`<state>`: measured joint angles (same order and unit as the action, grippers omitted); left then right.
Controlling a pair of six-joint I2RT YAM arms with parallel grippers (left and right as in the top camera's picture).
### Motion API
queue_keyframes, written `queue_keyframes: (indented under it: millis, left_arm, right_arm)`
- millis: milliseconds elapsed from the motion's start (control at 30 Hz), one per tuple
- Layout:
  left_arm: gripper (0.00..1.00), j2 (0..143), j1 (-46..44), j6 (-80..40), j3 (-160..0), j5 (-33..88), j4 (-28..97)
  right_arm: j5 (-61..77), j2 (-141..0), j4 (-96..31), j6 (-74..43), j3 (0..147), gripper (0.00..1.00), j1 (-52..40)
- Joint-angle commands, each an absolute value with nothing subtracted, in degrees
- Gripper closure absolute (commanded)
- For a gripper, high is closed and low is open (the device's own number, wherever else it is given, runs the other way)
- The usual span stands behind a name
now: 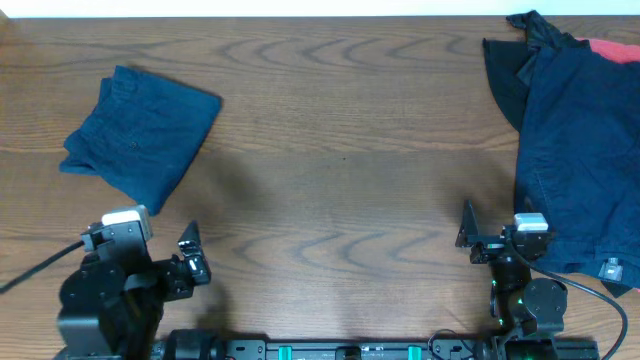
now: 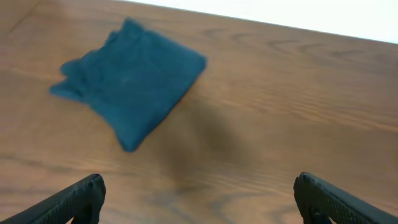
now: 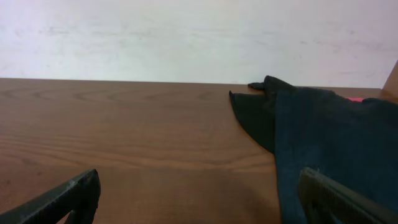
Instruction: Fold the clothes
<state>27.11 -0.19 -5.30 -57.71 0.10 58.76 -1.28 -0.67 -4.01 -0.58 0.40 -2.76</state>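
Tabletop [image 1: 340,150]: brown wood with wavy grain, filled most of view, soft shadows near centre. Plain white wall [image 3: 186,37] ran behind far edge. Heap of clothes [image 1: 575,150] lay unfolded at right edge. Dark navy piece lay on top, black piece [image 1: 505,70] poked out on inner side, red piece [image 1: 612,48] showed at far corner. Folded blue shorts [image 1: 140,135] sat far left, well apart from heap. Left gripper [image 2: 198,199] hovered at near edge, fingers spread wide, nothing between. Right gripper [image 3: 199,199] just beside heap, likewise spread, empty.
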Motion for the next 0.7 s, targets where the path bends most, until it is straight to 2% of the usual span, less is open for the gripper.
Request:
queue_keyframes:
  millis: [0, 300, 667]
  left_arm:
    - [0.02, 22.0, 1.9, -3.4, -49.9, -1.1, 55.1]
    - [0.02, 5.8, 2.2, -3.5, -23.4, -1.1, 32.1]
    - [0.02, 0.1, 2.2, -2.8, -4.7, -1.1, 5.8]
  right_arm:
    - [-1.5, -0.3, -4.2, 0.3, 0.3, 0.01, -3.2]
    - [-1.5, -0.3, -4.2, 0.3, 0.3, 0.01, -3.2]
    - [-1.5, -0.3, -4.2, 0.3, 0.3, 0.01, -3.2]
